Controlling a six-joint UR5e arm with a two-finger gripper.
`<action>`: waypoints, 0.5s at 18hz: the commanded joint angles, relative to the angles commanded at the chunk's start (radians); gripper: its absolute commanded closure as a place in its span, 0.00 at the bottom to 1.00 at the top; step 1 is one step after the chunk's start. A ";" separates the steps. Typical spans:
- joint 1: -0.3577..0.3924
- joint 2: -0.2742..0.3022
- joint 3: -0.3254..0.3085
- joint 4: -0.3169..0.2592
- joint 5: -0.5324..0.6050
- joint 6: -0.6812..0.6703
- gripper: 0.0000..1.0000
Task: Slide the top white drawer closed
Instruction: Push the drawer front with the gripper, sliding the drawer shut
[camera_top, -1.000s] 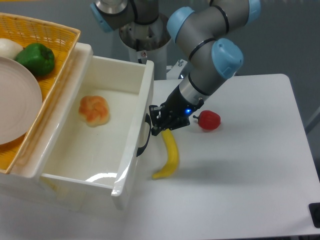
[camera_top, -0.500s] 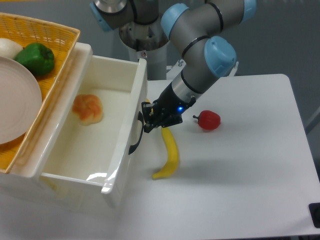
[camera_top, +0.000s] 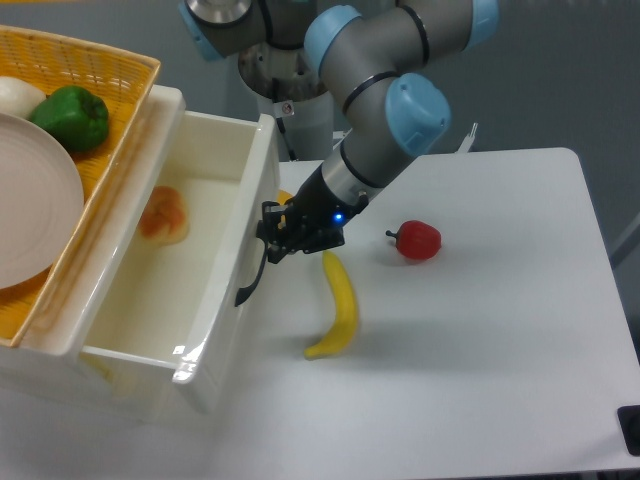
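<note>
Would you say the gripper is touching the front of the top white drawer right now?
Touching. The fixed camera shows the gripper pressed against the front of the top white drawer just above its black handle, with no gap visible between them.
</note>
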 joint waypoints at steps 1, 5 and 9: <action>-0.006 0.000 0.000 0.000 -0.003 -0.002 1.00; -0.031 0.002 -0.002 0.000 -0.002 -0.017 1.00; -0.069 0.005 -0.005 0.008 -0.005 -0.046 1.00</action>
